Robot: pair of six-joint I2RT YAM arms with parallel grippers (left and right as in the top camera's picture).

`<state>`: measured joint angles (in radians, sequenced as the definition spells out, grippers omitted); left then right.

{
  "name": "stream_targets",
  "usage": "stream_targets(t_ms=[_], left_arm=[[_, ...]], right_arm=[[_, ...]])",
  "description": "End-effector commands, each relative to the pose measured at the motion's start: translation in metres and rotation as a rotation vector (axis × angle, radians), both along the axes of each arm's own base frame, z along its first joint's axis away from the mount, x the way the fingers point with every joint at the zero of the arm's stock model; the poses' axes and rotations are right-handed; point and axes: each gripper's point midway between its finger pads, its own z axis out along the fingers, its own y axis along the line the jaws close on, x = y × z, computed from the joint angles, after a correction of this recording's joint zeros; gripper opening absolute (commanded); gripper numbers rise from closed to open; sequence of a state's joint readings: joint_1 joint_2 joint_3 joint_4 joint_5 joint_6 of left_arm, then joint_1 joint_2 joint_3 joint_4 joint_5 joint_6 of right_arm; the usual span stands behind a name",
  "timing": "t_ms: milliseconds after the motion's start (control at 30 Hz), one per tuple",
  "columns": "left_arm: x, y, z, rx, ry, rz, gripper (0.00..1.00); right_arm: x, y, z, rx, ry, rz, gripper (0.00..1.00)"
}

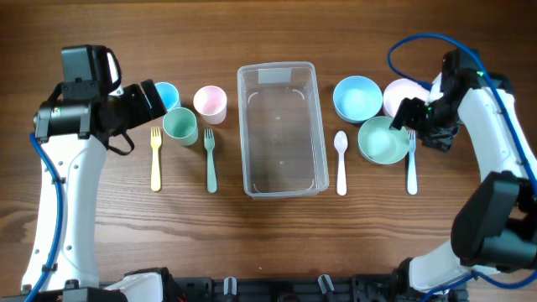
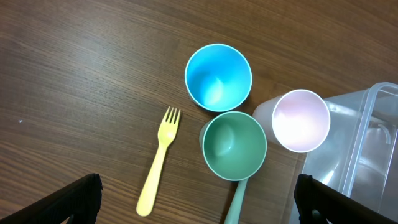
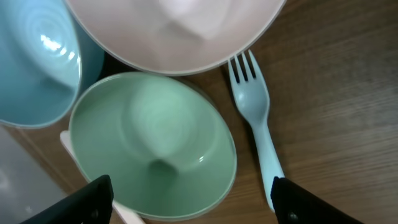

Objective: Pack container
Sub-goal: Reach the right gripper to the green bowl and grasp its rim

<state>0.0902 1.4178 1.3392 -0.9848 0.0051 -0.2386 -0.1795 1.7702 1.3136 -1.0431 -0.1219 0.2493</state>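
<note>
The clear plastic container (image 1: pixel 282 127) stands empty at the table's middle; its corner shows in the left wrist view (image 2: pixel 367 155). My left gripper (image 1: pixel 149 102) is open above the green cup (image 1: pixel 179 126), with its fingertips wide apart in the left wrist view (image 2: pixel 196 202). The blue cup (image 2: pixel 218 76), green cup (image 2: pixel 234 145) and pink cup (image 2: pixel 301 120) stand together. My right gripper (image 1: pixel 413 117) is open over the green bowl (image 1: pixel 383 140), which fills the right wrist view (image 3: pixel 152 143) between the fingers (image 3: pixel 189 202).
A yellow fork (image 1: pixel 155 158) and a green fork (image 1: pixel 210 159) lie left of the container. A white spoon (image 1: pixel 341 161), a blue bowl (image 1: pixel 357 97), a pink bowl (image 1: pixel 403 94) and a light blue fork (image 1: pixel 411 164) lie to its right.
</note>
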Motion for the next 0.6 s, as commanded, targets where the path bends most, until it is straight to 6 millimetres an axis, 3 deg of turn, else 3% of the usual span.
stream_targets(t_ms=[0, 100, 167, 300, 367, 500, 567], left_arm=[[0.004, 0.001, 0.007, -0.003, -0.019, 0.004, 1.00], [0.004, 0.001, 0.007, -0.003, -0.019, 0.004, 1.00], [0.004, 0.001, 0.007, -0.003, -0.019, 0.004, 1.00], [0.004, 0.001, 0.007, -0.003, -0.019, 0.004, 1.00], [0.004, 0.001, 0.007, -0.003, -0.019, 0.004, 1.00], [0.004, 0.001, 0.007, -0.003, -0.019, 0.004, 1.00], [0.004, 0.001, 0.007, -0.003, -0.019, 0.004, 1.00]], right_arm=[[-0.012, -0.004, -0.026, -0.031, 0.057, -0.037, 0.80], [-0.023, -0.009, -0.045, -0.065, 0.075, -0.079, 0.72], [-0.025, -0.009, -0.052, -0.064, 0.075, -0.097, 0.61], [-0.024, -0.009, -0.055, -0.066, 0.062, -0.098, 0.29], [-0.020, -0.010, -0.055, -0.068, 0.046, -0.095, 0.22], [-0.005, -0.012, -0.041, -0.075, -0.008, -0.091, 0.05], [0.006, -0.013, -0.018, -0.080, -0.075, -0.091, 0.04]])
